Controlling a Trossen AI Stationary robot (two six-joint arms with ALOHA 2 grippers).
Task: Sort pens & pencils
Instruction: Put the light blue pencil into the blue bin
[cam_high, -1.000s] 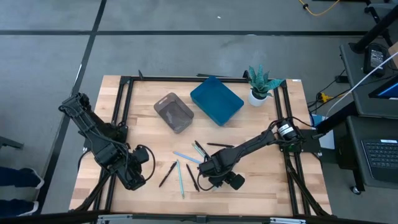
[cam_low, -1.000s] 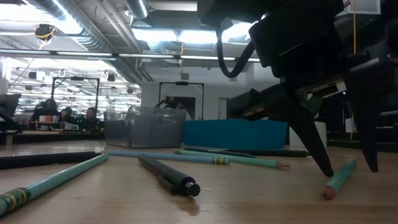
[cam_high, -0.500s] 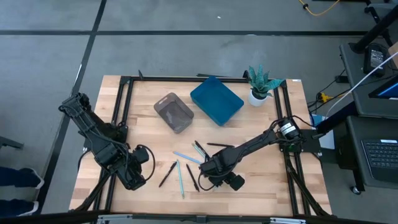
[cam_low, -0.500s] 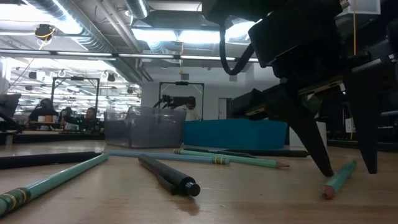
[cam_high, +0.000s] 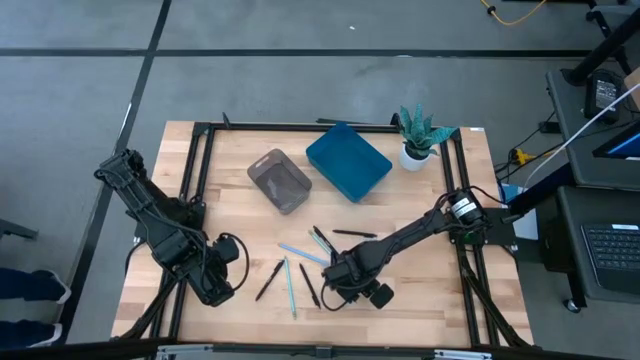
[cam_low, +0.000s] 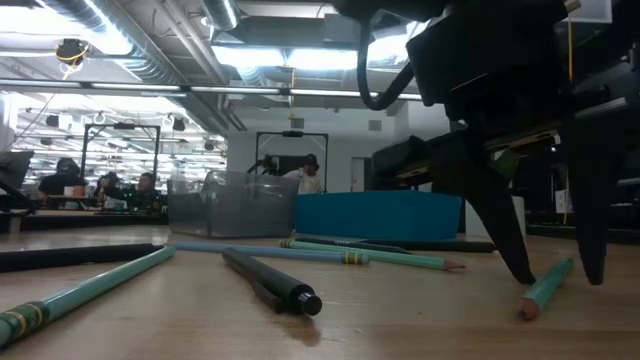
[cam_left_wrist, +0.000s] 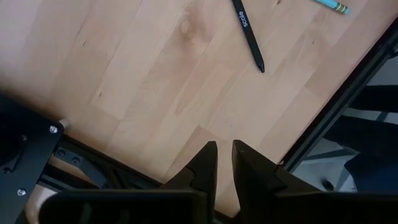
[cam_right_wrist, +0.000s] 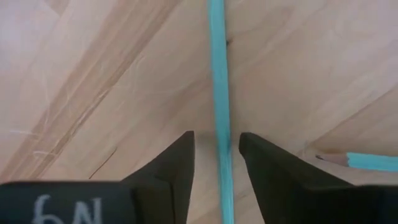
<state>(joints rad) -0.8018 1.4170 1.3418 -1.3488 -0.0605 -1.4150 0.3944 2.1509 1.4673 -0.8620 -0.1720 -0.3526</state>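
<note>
Right gripper (cam_high: 343, 291) low over the table (cam_high: 440, 310), lower centre of high view, fingers spread to both sides of a blue pencil (cam_right_wrist: 217, 99), probably to pinch it. Straddle clear only in right wrist view; low view shows the tips near the wood. Other sticks (cam_high: 300, 262) scattered left of it. Left gripper (cam_high: 218, 290) waiting lower left, fingers nearly together, holding nothing. Bins (cam_high: 279, 180) upper centre.

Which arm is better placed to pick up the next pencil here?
The right. Its gripper is open and straddles a light blue pencil lying on the table. The left gripper waits near the table's left edge, with nothing between its fingers.
</note>
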